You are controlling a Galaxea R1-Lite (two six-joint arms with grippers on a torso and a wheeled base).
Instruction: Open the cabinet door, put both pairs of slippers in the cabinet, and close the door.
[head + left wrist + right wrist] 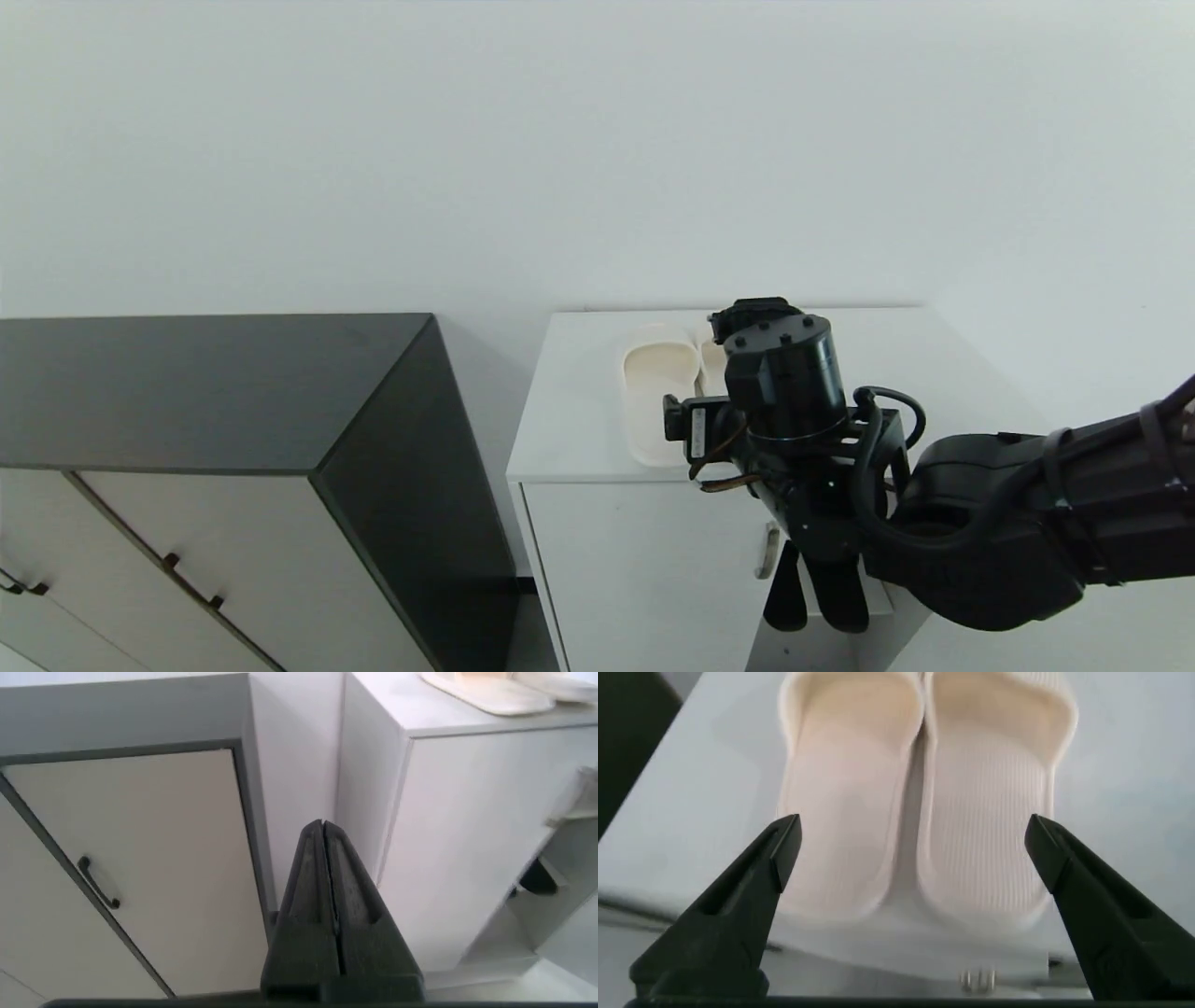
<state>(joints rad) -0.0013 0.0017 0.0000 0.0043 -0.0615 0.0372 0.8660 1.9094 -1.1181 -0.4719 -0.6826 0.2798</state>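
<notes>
- A wide cabinet (215,392) with a dark top and dark side stands on the left. Its pale doors carry dark handles (191,583).
- A white cabinet (579,420) stands just beside it to the right, with a narrow gap between the two. Both back onto a plain wall. Whether its door is fully shut or ajar I cannot tell.
- The right arm (1008,523) comes in from the right and sits in front of the white cabinet's upper front edge, partly covering the slippers in the head view.
- One pair of cream slippers (658,397) lies on top of the white cabinet. They are side by side and touching, with the rounded ends near the front edge.
- The right claw (912,821) has its fingers spread wide apart and grips nothing. In its wrist view both slippers show between them.
- The left claw (323,826) has its fingers pressed together on nothing and points toward the gap between the cabinets.
- A small metal handle (767,551) sits upright on the white cabinet's door, close to the right claw.
</notes>
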